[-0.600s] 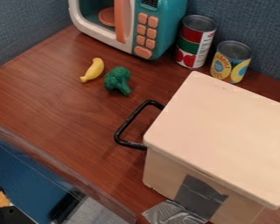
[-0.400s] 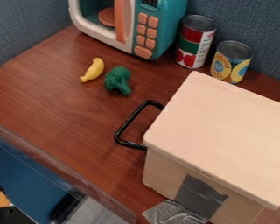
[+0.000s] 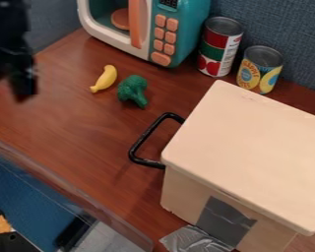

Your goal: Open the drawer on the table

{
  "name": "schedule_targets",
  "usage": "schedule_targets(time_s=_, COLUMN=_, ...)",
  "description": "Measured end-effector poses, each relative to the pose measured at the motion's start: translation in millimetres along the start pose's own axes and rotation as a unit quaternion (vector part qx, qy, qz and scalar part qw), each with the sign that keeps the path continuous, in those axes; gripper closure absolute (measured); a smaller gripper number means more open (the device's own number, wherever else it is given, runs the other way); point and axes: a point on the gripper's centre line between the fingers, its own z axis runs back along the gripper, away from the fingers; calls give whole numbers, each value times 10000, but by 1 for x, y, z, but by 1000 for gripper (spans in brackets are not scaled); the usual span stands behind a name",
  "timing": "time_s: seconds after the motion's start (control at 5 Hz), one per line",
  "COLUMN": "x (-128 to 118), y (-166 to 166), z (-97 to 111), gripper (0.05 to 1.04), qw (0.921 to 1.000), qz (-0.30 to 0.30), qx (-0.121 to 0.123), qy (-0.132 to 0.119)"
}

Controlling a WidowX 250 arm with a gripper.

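Note:
The black gripper [image 3: 16,74] hangs at the upper left edge, dark and blurred, left of the yellow banana and well away from the drawer. A cream box-shaped drawer unit [image 3: 252,147] stands at the right. Its black handle [image 3: 144,140] sticks out on the left side, above the wooden table [image 3: 75,142]. The drawer front under the lid's left edge is hidden from this angle, so how far it stands out cannot be told.
A toy banana [image 3: 105,78] and toy broccoli [image 3: 133,90] lie behind the handle. A teal toy microwave [image 3: 180,29] and two cans [image 3: 219,47] stand at the back. Grey tape [image 3: 196,239] holds the box's near side, and a clear rim [image 3: 68,194] runs along the table's front left.
The black gripper and part of its arm have come into view at the upper left. The box, its handle and the toys have kept their places.

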Motion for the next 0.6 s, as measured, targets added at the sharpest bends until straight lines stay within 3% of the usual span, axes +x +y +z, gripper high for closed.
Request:
schedule_targets(time_s=0.2, x=24, y=-30, z=-6, gripper=84, qw=9997, qz=-186, qx=-68, qy=-141)
schedule_targets(time_s=0.4, x=41, y=-52, z=-15, gripper=84, qw=9992, qz=-158, qx=-328, qy=-174)
schedule_targets(time_s=0.6, x=60, y=-68, z=-26, gripper=84, qw=9988, qz=-96, qx=-428, qy=-218)
